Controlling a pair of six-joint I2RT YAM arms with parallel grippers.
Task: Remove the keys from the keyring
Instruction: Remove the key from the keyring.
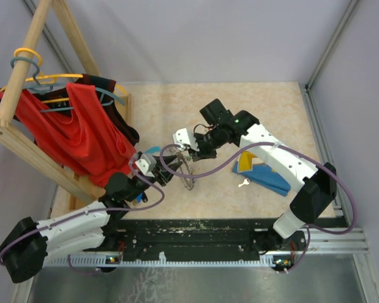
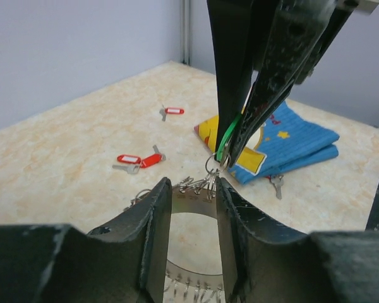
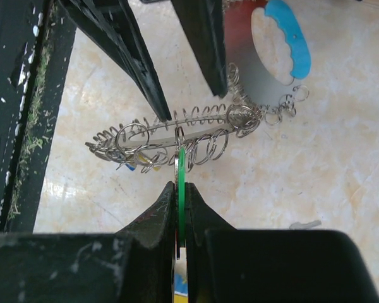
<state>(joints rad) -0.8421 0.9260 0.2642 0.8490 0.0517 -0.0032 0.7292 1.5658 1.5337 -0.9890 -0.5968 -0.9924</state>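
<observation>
Right gripper [image 3: 179,188] jaws together on green plastic tag of tiny key [image 3: 182,169], hooked to grey metal keyring fringed with silver loops [image 3: 199,121] straight ahead, long axis crosswise to jaws. Keyring near-centre, between grippers. Left gripper [image 2: 193,184] jaws apart astride ring band.

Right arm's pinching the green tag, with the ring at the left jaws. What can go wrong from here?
1. The jaws of the left gripper stand apart at the keyring, so a pull may drag the whole ring along.
2. The right gripper pinches the green tag by its thin edge, so it could slip out.
</observation>
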